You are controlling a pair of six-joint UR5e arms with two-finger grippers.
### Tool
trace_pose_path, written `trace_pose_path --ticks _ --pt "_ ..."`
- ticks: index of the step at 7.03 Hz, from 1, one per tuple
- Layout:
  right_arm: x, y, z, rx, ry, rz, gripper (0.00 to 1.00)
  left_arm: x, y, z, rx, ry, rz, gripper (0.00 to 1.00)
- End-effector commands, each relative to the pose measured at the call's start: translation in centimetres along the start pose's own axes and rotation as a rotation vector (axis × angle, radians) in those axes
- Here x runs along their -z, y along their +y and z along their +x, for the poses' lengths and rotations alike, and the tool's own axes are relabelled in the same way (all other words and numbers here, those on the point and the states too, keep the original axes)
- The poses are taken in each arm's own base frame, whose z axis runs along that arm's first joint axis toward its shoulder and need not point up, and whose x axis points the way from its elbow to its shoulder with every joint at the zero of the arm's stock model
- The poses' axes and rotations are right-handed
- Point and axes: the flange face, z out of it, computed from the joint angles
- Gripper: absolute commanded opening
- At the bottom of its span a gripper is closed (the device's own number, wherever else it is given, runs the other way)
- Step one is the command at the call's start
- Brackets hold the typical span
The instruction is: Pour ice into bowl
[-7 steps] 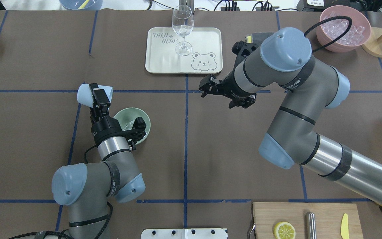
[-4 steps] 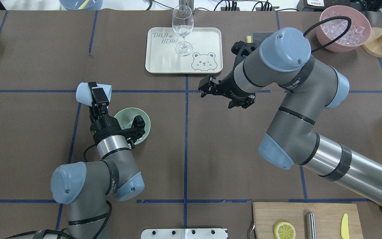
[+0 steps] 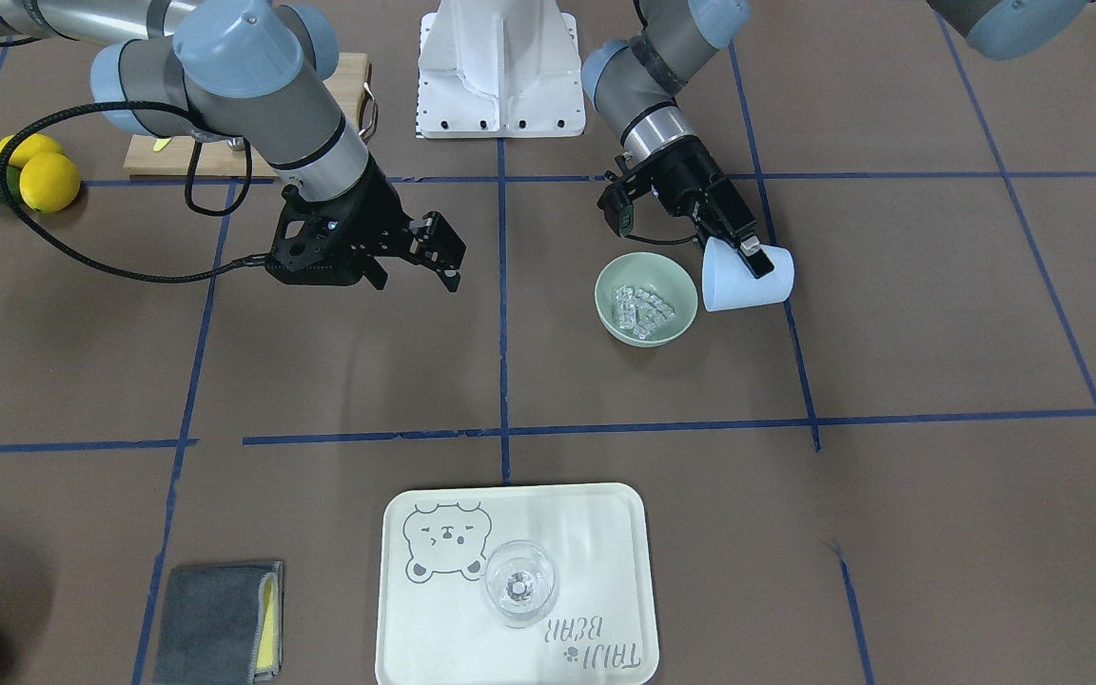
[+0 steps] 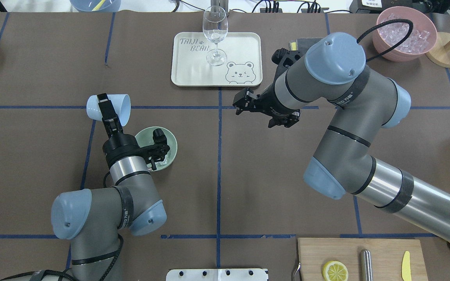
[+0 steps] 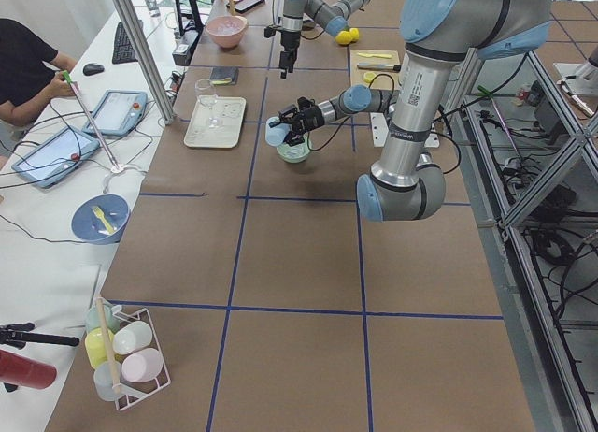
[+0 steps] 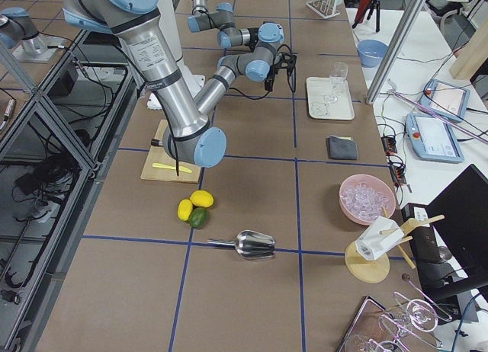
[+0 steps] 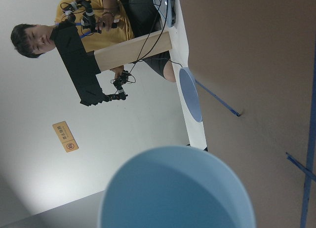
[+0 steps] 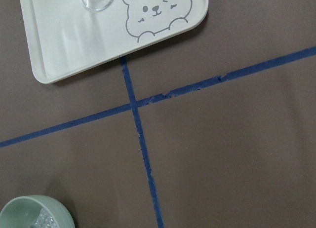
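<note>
The ice [image 3: 642,306] lies heaped in the bowl [image 3: 608,283]. The left end effector [image 3: 750,249] grasps the tipped light blue cup [image 3: 729,285] just beside it, and the right end effector [image 3: 446,253] hangs released. The cubes are likely hard, slick and light, so they are best moved inside a cup, not pinched.

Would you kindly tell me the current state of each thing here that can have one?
Left pincer, shut on cup.
Cup, tipped on its side beside bowl, looks empty.
Bowl, upright, holding ice.
Ice, heaped inside bowl.
Right pincer, open, holding nothing.
Wine glass, upright on tray, looks empty.
</note>
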Motion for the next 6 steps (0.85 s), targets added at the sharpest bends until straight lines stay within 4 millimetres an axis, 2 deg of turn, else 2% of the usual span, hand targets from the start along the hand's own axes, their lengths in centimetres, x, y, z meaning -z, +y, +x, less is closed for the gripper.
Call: trace_pose_path --ticks 1,5,6 --pt "0.1 0.1 -0.2 0.001 -0.003 0.002 1.00 -0.6 1.1 -1.7 0.106 0.008 0.018 0.00" --pt "-0.2 0.5 -0.5 0.006 -0.004 -0.002 1.00 -3.1 5.0 1.0 0.280 0.044 0.071 0.00" --pt "-0.3 0.7 -0.6 0.008 -0.004 -0.006 1.00 -4.3 6.7 1.5 0.330 0.048 0.080 0.00"
